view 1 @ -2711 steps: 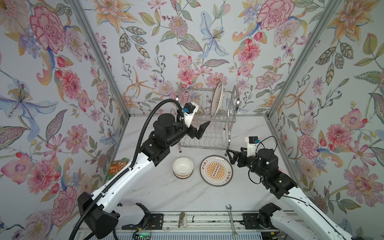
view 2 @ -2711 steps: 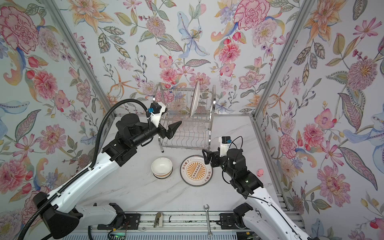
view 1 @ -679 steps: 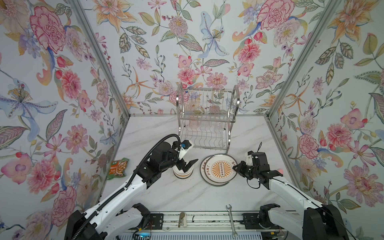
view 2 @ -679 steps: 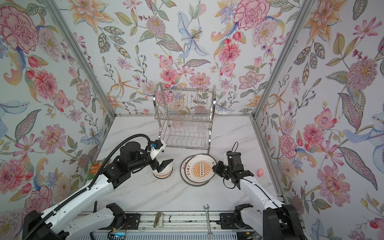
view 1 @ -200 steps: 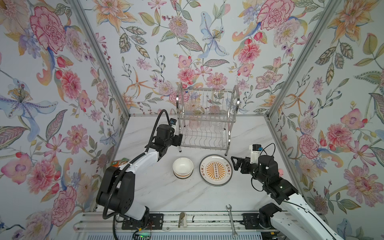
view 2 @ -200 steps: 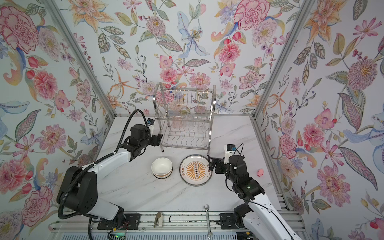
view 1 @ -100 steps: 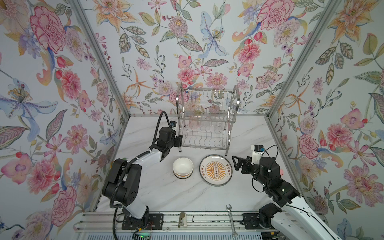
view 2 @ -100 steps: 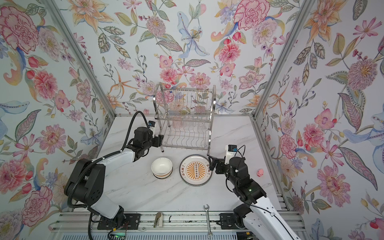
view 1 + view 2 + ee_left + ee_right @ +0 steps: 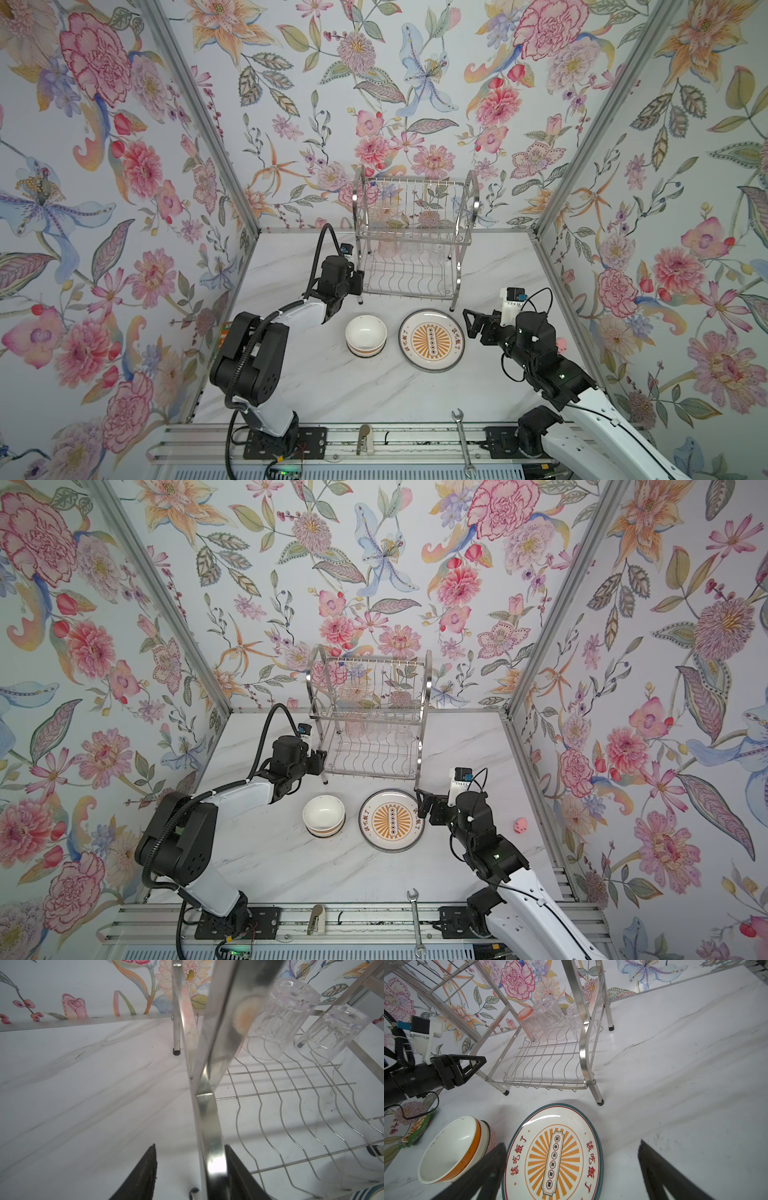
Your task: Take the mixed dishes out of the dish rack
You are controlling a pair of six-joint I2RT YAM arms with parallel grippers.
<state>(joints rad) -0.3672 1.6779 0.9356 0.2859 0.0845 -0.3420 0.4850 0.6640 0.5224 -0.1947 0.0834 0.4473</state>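
Three tumblers [image 9: 411, 250] upside-down on dish rack [image 9: 415, 199] lower tier, far centre in both top views; stacked bowls [image 9: 365, 334] & sunburst plate [image 9: 431, 340] on table [image 9: 311, 374] nearer.

L wrist: left gripper [image 9: 190, 1146] half-spread astride dish rack's near-left leg, one finger touching.

R wrist: right gripper [image 9: 572, 1142] wide apart over sunburst plate.

a robot test cell dressed as a home kitchen: floral wallpaper [image 9: 415, 83] covers three panel walls joined by bare aluminium posts [image 9: 203, 124], a marble-look counter [image 9: 332, 386] carries a steel dish rack [image 9: 411, 232] near its back edge, and two robot arms [image 9: 299, 311] are mounted on a metal rail [image 9: 415, 442] along its front edge, where a wrench [image 9: 463, 442] lies.
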